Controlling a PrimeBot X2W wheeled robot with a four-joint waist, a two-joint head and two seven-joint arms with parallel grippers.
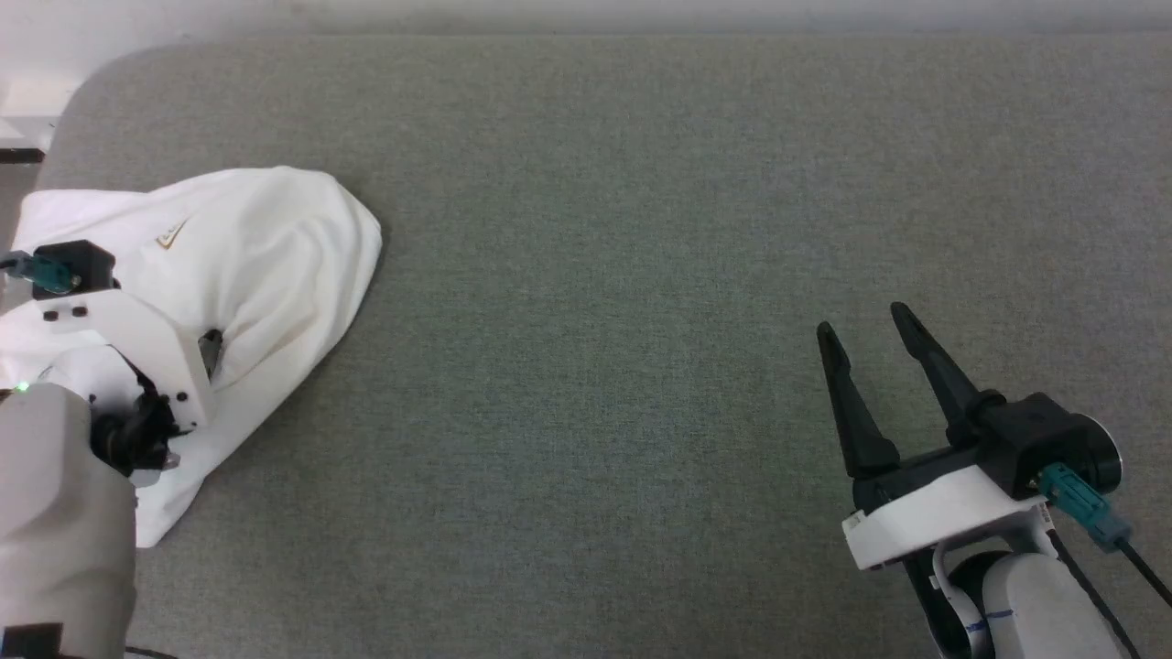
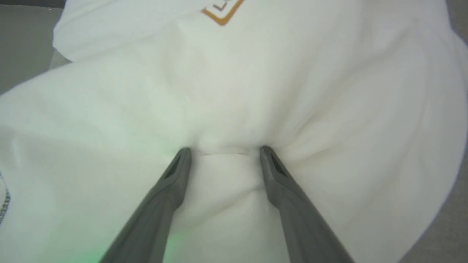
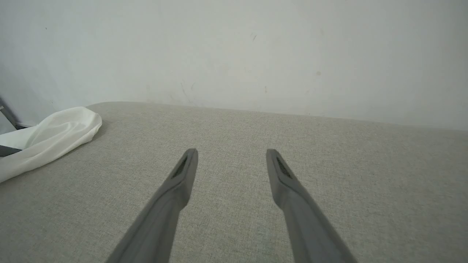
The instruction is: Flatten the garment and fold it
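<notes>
The garment (image 1: 275, 247) lies bunched in a white heap at the far left of the grey table, its brown-edged neck label (image 1: 169, 236) facing up. My left gripper (image 2: 225, 151) is open, both fingertips pressed down into the cloth (image 2: 329, 91), and a soft ridge of it bulges between them. The label (image 2: 221, 14) sits just beyond the tips. From the head camera, the left wrist covers most of that gripper (image 1: 211, 352). My right gripper (image 1: 863, 322) hovers open over bare table at the lower right, far from the garment (image 3: 55, 131), with nothing between its fingers (image 3: 232, 151).
The grey fabric table (image 1: 641, 275) stretches wide between the two arms. Its rounded left corner (image 1: 73, 101) lies just behind the garment. A pale wall (image 3: 256, 47) runs along the far edge.
</notes>
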